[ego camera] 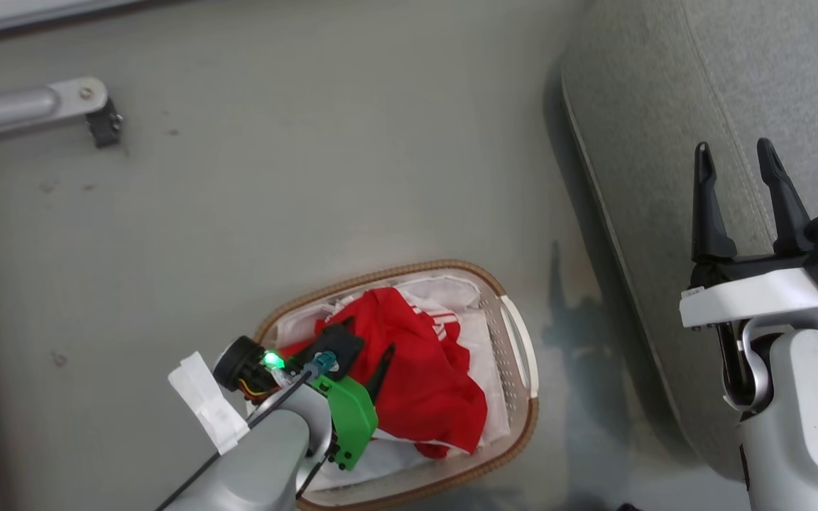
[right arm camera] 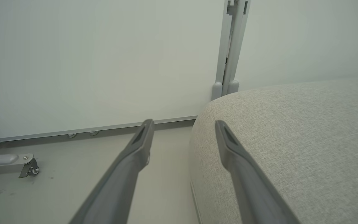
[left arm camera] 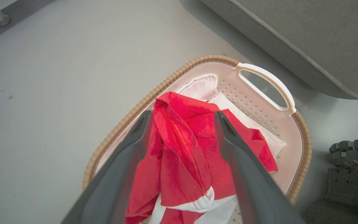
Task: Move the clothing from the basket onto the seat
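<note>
Left wrist view looks down the left gripper (left arm camera: 182, 115). Its two dark fingers stand wide apart and clamp nothing, with a raised red fold of the clothing (left arm camera: 179, 161) between them. Whether the tips touch the fabric cannot be told.

The clothing lies crumpled in the basket (left arm camera: 305, 146), red with white trim at its near end. It sits on top of the white cloth lining (left arm camera: 199, 87), which shows bare towards the far rim and beside the white handle (left arm camera: 270, 82).

The basket stands on the grey floor (ego camera: 309, 177). Its handle end is near the side edge of the seat (ego camera: 664, 106) but apart from it.

In the head view the right gripper (ego camera: 733, 147) hangs over the seat's edge, its fingers spread with nothing between them, well apart from the basket. The right wrist view has those fingers pointing past the seat's rounded corner.

Farther off, a metal leg with a caster (ego camera: 89, 113) rests on the floor near the pale wall (right arm camera: 104, 62).
</note>
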Robot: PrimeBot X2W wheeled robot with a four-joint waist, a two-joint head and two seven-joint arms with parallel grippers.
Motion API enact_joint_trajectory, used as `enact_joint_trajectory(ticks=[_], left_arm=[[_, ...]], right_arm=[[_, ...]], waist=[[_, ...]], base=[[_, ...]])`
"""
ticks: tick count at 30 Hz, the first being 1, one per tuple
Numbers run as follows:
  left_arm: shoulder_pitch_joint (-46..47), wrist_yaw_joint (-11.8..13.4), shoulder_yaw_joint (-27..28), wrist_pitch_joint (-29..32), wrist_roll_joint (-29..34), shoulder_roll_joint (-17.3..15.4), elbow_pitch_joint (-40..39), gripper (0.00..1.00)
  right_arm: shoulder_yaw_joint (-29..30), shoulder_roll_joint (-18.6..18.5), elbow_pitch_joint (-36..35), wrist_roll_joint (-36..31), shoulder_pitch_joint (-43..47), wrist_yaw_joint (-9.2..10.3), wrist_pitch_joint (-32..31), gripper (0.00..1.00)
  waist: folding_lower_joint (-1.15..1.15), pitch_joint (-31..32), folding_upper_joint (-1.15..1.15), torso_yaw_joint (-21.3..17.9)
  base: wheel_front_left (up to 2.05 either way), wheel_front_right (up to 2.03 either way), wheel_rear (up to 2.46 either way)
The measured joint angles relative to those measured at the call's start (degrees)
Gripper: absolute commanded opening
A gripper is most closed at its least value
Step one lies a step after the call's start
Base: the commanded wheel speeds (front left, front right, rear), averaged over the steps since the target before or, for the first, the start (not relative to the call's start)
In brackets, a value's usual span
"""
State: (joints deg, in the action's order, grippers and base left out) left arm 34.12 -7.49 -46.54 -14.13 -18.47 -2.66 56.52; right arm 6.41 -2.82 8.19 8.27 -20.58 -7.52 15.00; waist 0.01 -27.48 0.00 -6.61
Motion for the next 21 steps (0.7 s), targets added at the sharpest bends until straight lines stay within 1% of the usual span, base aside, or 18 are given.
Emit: enact_joint_trajectory(ticks=[5, 11, 21], left_arm=[[3.5, 0.0, -0.6, 0.5, -1.7, 0.0, 4.8, 1.0], [6.4, 0.1, -1.5, 0.3, -2.8, 0.0, 7.3, 1.0], [10.2, 1.5, -1.6, 0.2, -5.4, 0.0, 11.1, 1.0]], right_arm=[[-0.9, 0.0, -0.5, 1.3, -1.3, 0.0, 0.0, 1.0], [-1.7, 0.0, -0.7, 2.5, -2.8, 0.0, 0.0, 1.0], [-2.7, 0.0, -0.8, 3.9, -4.2, 0.0, 0.0, 1.0]], waist=[[0.0, -5.0, 0.0, -2.3], [0.0, -9.8, 0.0, -4.7], [0.0, -15.0, 0.0, -7.9]], base=[[0.0, 0.0, 0.0], [0.0, 0.0, 0.0], [0.0, 0.0, 0.0]])
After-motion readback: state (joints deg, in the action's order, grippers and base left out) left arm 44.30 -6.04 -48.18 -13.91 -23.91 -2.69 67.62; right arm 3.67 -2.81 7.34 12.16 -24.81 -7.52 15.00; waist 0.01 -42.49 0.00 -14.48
